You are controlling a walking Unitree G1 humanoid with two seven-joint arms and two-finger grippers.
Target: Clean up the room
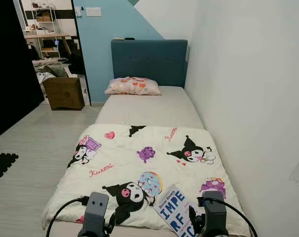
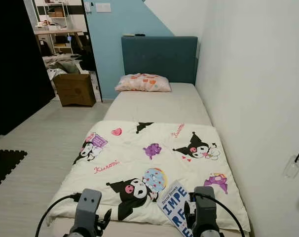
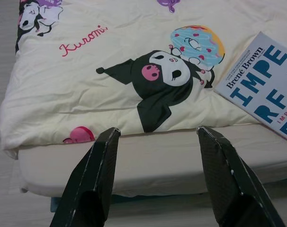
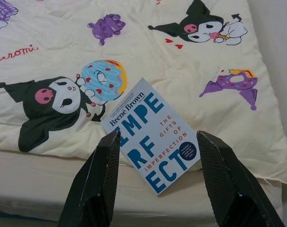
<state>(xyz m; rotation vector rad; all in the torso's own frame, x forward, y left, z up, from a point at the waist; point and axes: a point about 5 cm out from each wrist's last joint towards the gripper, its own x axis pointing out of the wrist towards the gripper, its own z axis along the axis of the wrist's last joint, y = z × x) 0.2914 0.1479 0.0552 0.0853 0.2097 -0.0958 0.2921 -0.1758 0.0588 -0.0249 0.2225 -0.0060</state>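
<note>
A white book with blue lettering [image 1: 175, 211] [image 4: 153, 137] lies flat on the near right part of a cream cartoon-print blanket [image 1: 139, 168], close to the bed's foot. My right gripper [image 4: 157, 139] hovers open just above and before the book, a finger on each side of it in the right wrist view. My left gripper [image 3: 157, 137] is open over the foot edge of the bed, with the book [image 3: 269, 85] off to its right. Both wrists [image 1: 93, 215] [image 1: 213, 212] sit at the bottom of the head views.
The bed [image 1: 149, 106] runs along the white wall on the right, with a pink patterned pillow [image 1: 133, 86] and a blue headboard [image 1: 148, 61]. A cardboard box [image 1: 64, 92] stands on the floor at the left by a doorway. A black foam mat [image 1: 0, 165] lies at the far left.
</note>
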